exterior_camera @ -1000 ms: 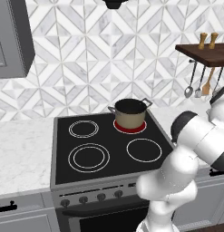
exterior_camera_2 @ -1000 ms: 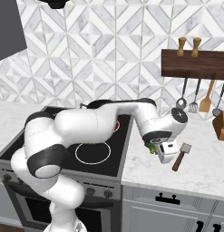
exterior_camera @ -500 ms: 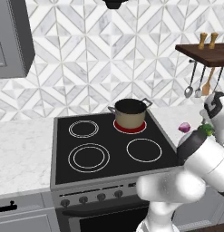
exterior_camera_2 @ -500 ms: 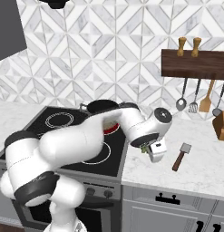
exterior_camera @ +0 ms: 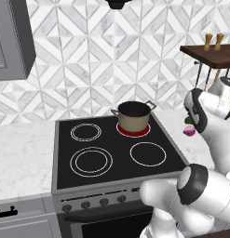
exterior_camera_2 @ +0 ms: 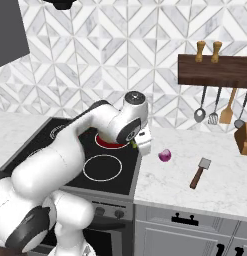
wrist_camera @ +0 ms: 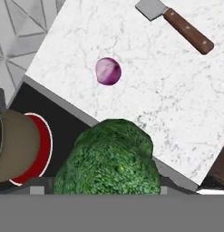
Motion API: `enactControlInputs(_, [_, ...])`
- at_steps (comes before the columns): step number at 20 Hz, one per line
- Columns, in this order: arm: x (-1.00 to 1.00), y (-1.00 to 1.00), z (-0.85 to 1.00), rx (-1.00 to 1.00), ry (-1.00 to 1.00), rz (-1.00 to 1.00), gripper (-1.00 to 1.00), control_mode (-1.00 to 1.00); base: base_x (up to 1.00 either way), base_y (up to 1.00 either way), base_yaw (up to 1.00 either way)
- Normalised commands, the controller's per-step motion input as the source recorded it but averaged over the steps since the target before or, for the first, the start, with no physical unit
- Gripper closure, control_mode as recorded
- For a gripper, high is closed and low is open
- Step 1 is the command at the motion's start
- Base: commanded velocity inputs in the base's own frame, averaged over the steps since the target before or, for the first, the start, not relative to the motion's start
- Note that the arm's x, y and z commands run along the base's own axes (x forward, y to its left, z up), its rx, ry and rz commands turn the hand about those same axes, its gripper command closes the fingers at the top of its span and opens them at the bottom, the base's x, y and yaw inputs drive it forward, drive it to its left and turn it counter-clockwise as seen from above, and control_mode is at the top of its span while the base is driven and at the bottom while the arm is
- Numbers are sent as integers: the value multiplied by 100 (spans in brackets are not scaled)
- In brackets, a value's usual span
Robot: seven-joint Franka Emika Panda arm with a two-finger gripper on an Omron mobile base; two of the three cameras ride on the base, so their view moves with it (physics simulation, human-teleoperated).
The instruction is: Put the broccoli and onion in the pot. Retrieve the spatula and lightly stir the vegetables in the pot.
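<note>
My gripper (exterior_camera_2: 142, 142) is shut on the broccoli (wrist_camera: 111, 158) and holds it in the air over the seam between the stove and the counter. The floret's bumpy green head hides the fingertips in the hand view. The tan pot (exterior_camera: 133, 116) stands on the back right burner, and its side (wrist_camera: 13, 145) shows at the left of the hand view. The purple onion (exterior_camera_2: 165, 155) (wrist_camera: 108, 71) lies on the marble counter just right of the stove. Farther right on the counter lies the spatula (exterior_camera_2: 200, 171) (wrist_camera: 177, 22), with its grey blade and brown handle.
The burner (exterior_camera: 133, 131) under the pot glows red. A ladle and other utensils (exterior_camera_2: 215, 112) hang under a wooden shelf (exterior_camera_2: 215, 70) carrying two shakers. A knife block (exterior_camera_2: 243, 139) stands at the far right. My own arm (exterior_camera_2: 85, 150) stretches across the stove top.
The arm has lifted the broccoli off the counter beside the spatula and swung it left toward the stove. Onion, spatula and pot have stayed put.
</note>
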Motion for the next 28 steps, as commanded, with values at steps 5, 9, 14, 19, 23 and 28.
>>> enactControlInputs(5, [59,77,30,-17,9,2,100,-100,0,0,0])
enactControlInputs(9, [87,32,29,-17,32,23,100,-100,0,0,0])
enactControlInputs(14, [80,3,49,-7,23,24,100,-100,0,0,0])
enactControlInputs(19, [96,22,8,0,5,20,100,-100,0,0,0])
enactControlInputs(23, [93,40,-6,0,0,21,100,-100,0,0,0])
enactControlInputs(28, [67,30,-45,0,0,17,100,-100,0,0,0])
